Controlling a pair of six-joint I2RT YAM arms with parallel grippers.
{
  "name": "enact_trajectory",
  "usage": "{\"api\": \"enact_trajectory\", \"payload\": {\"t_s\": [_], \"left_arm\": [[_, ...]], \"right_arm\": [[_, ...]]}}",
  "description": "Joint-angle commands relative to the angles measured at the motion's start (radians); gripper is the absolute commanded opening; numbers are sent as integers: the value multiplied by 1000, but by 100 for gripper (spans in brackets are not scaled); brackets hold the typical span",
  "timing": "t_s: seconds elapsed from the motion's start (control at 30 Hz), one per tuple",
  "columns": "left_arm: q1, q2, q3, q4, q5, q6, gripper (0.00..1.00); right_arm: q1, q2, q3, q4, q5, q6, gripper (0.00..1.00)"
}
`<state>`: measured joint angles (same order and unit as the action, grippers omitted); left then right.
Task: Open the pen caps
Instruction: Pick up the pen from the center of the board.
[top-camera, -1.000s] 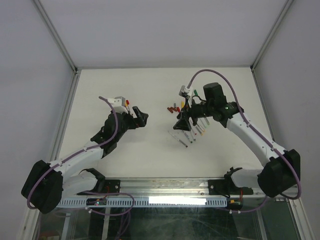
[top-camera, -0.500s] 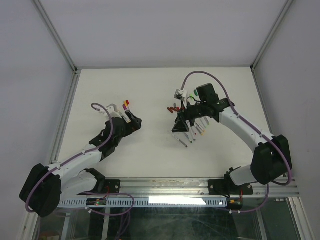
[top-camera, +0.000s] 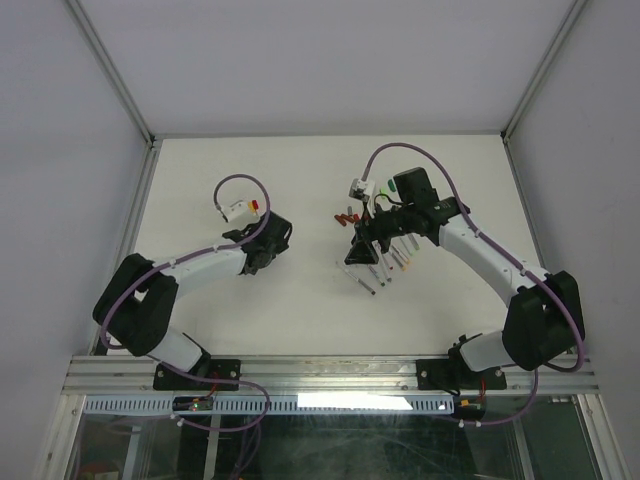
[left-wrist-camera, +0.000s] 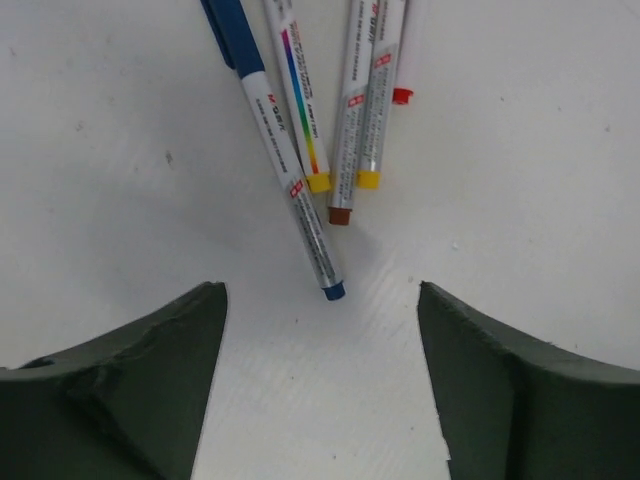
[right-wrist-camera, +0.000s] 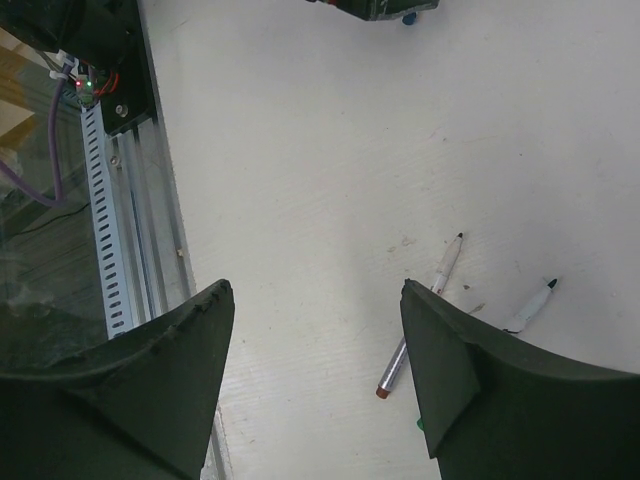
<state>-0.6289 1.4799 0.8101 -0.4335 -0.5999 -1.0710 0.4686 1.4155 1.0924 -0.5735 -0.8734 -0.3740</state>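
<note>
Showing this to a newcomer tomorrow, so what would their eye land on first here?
A fan of pens lies on the white table just ahead of the open left pincer. Across the table, by the right arm, lie more pens and a few small red caps.

Three cameras: one up high, one on each wrist.
The top one looks down from behind the arms and sees the whole desk (top-camera: 300, 180). The left wrist one sits low and looks down past the left pincer (left-wrist-camera: 320, 292) at some pens (left-wrist-camera: 355, 110) close up. The right wrist one is farther off and looks past the right pincer (right-wrist-camera: 315, 290) toward the desk's near rail (right-wrist-camera: 100, 200). All three share the desk top.
</note>
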Motion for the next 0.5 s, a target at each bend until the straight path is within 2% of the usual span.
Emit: {"api": "enact_trajectory", "payload": {"t_s": [0.0,0.2,0.47], "left_arm": [[-3,70,111,-104,-126,-10,69],[-1,163,169,-116,-105,32,43],[0,207,187,-120,-85,39,38]], "right_arm": [[-4,-26,-3,32,7,-19,70],[-4,-35,-6,34,11,-20,70],[-7,-40,-8,36,12,-20,70]]}}
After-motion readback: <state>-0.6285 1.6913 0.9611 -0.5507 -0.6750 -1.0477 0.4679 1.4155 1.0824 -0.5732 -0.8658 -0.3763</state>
